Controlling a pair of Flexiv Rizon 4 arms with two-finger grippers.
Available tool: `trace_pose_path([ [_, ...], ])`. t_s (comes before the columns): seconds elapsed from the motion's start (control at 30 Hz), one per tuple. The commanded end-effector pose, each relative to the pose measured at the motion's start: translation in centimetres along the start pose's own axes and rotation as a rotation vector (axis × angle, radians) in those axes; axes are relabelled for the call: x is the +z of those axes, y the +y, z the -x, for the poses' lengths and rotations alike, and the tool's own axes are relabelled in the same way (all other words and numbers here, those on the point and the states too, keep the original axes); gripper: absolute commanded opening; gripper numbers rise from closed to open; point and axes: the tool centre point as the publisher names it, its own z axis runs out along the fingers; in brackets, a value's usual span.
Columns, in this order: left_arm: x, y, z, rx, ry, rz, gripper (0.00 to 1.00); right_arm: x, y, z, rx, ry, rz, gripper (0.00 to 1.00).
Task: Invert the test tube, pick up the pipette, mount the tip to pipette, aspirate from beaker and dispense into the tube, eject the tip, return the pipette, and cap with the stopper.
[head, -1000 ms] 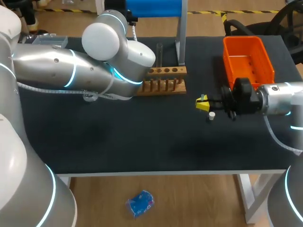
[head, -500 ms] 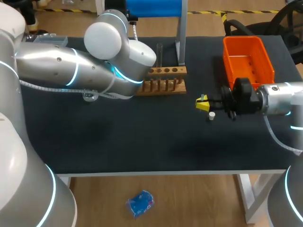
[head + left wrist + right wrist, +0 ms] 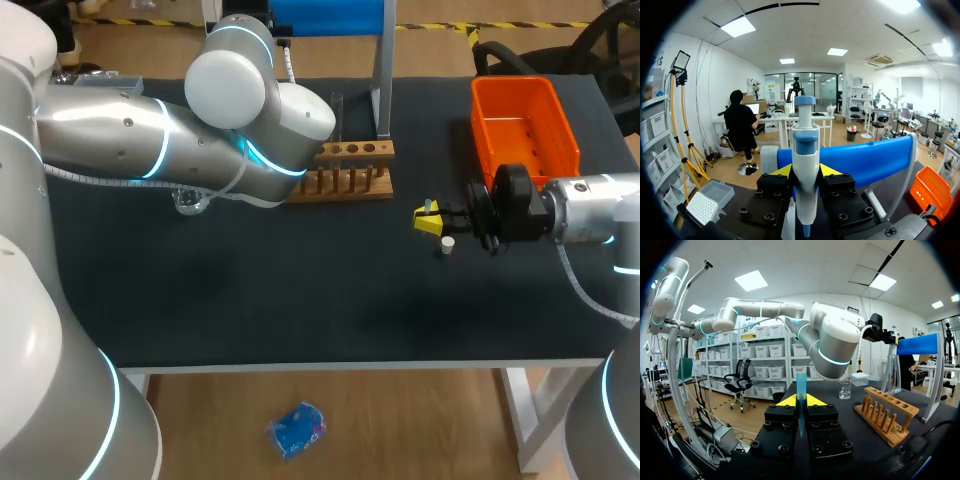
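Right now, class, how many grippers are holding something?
2. The left gripper grips the pipette in front of the blue stand; the right gripper grips the pipette tip near the stopper.

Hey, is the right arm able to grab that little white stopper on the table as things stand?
Probably not yet. The stopper lies in the open just beside the right claw, but that claw is shut on a blue pipette tip, so its fingers are taken.
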Motion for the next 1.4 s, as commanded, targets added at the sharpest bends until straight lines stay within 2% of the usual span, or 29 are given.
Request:
trace_pose_path([
  [0.03, -0.5, -1.3, 0.0, 0.006, -0.012, 0.009, 0.00, -0.1, 0.0, -0.1, -0.001, 0.000, -0.002, 0.00],
  [0.3, -1.5, -3.1, 0.0, 0.027, -0.020, -0.016, 0.00, -0.1, 0.0, -0.1, -0.001, 0.000, -0.002, 0.00],
  [0.57, -2.9, -3.7, -0.1, 0.035, -0.024, -0.028, 0.00, -0.1, 0.0, -0.1, -0.001, 0.000, -0.002, 0.00],
  [0.87, -8.0, -3.8, -0.1, 0.098, 0.083, -0.071, 0.00, -0.1, 0.0, -0.1, -0.001, 0.000, -0.002, 0.00],
  [0.9, -8.8, -3.9, -0.2, 0.082, 0.122, -0.074, 0.00, -0.1, 0.0, -0.1, -0.001, 0.000, -0.002, 0.00],
  [0.97, -10.6, -4.1, -0.3, 0.104, 0.153, -0.080, 0.00, -0.1, 0.0, -0.1, -0.001, 0.000, -0.002, 0.00],
  [1.03, -12.4, -4.2, -0.4, 0.101, 0.233, -0.073, 0.00, -0.1, 0.0, -0.1, -0.001, 0.000, -0.002, 0.00],
  [1.17, -16.4, -4.8, -0.9, 0.102, 0.433, -0.084, 0.00, -0.1, 0.0, -0.1, -0.001, 0.000, -0.002, 0.00],
  [1.27, -19.2, -5.1, -1.5, 0.130, 0.593, -0.088, 0.00, -0.1, 0.0, -0.1, -0.001, 0.000, -0.002, 0.00],
  [1.4, -22.9, -5.2, -2.6, 0.184, 0.762, -0.113, 0.00, -0.1, 0.0, -0.1, -0.001, 0.000, -0.002, 0.00],
])
